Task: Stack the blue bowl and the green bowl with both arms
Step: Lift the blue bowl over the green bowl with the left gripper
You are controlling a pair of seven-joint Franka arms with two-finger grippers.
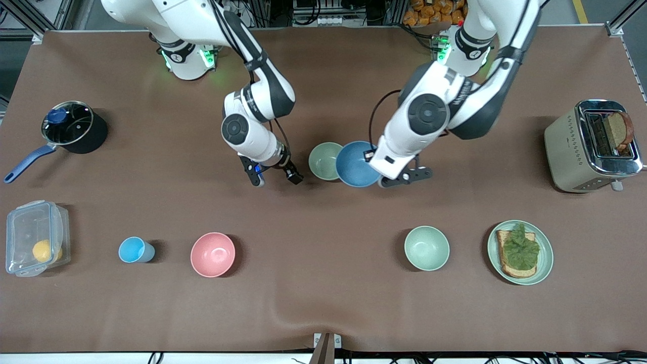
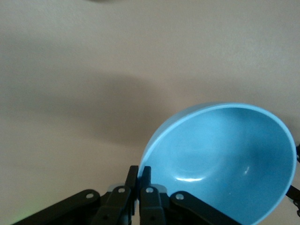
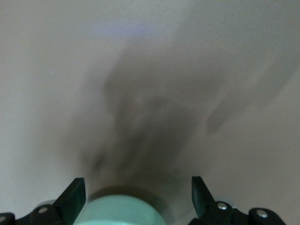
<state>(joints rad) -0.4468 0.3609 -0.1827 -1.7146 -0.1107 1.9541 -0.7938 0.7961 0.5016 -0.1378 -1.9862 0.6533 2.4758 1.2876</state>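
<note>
Blue bowl clamped by left pincer | right pincer spread, empty

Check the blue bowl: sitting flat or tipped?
Tipped. The blue bowl hangs tilted from the left gripper, whose fingers pinch its rim, and it overlaps the green bowl.

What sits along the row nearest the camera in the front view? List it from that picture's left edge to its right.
Clear container → light-blue cup → pink bowl → mint bowl → plate with toast.
</note>
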